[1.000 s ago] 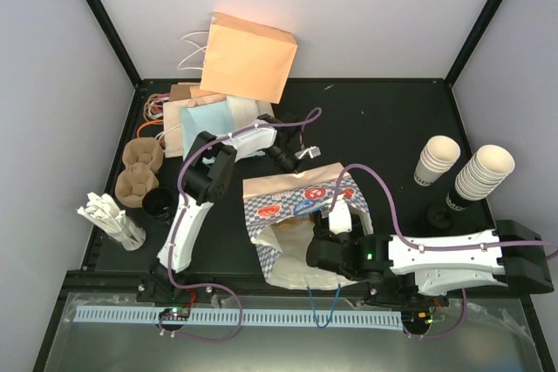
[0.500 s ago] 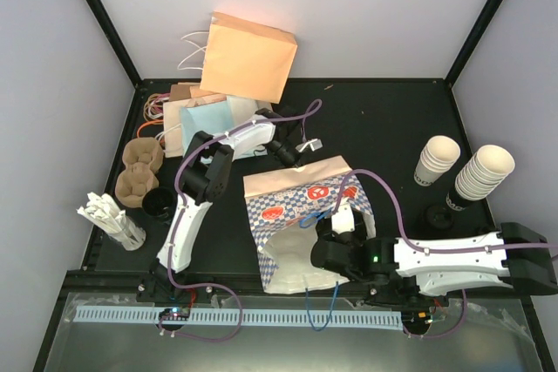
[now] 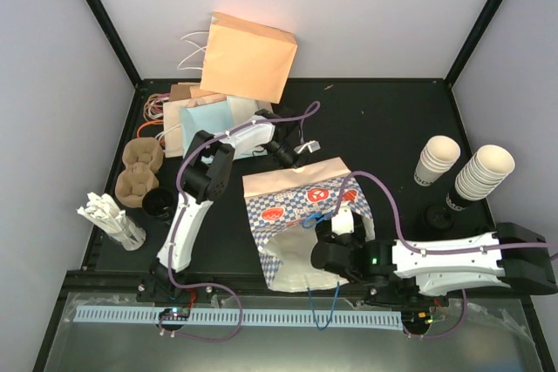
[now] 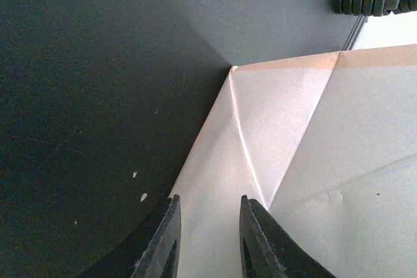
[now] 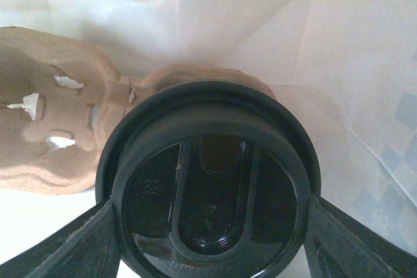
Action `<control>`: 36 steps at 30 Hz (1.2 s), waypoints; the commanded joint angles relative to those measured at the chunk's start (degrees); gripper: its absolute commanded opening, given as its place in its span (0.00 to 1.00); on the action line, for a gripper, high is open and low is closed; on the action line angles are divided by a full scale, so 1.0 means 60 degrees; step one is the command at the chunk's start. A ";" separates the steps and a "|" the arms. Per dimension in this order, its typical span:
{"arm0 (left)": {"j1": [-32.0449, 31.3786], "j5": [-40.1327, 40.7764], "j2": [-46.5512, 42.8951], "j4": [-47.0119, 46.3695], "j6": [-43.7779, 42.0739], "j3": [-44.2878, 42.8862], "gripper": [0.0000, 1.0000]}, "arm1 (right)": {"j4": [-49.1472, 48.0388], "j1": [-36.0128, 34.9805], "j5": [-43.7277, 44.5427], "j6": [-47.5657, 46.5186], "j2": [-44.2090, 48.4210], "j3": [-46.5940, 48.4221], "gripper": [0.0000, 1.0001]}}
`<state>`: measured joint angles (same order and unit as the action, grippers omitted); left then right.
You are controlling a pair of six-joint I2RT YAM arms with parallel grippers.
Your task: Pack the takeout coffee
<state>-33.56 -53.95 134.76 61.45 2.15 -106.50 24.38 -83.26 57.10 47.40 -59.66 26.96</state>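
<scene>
There's the right tool (image 5: 210, 208), deep inside the blue-checked white paper bag (image 3: 292, 196), which lies on its side in the middle of the black worktop (image 3: 384, 124), mouth toward the arms. Its fingers press on both sides of the takeout coffee (image 5: 208, 161). Only the round black plastic lid shows, the cup body hidden beneath, and it sits over one pocket of a brown moulded-pulp cup carrier (image 5: 45, 135) in the bag. The left tool (image 4: 210, 203) hovers at the bag's far corner, fingers narrowly parted, plain paper showing through the gap, nothing pinched.

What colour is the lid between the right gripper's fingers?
The lid is glossy black; the right wrist view shows it best.
</scene>
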 commanded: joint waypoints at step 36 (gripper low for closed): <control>-0.0149 -0.1504 -0.0305 0.0085 -0.0042 0.0636 0.53 | -0.3157 0.0108 0.1406 -0.2042 0.1432 -0.1436 0.33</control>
<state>-33.32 -59.81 135.22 59.88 2.20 -103.00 3.05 -83.40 61.58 31.14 -50.24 14.35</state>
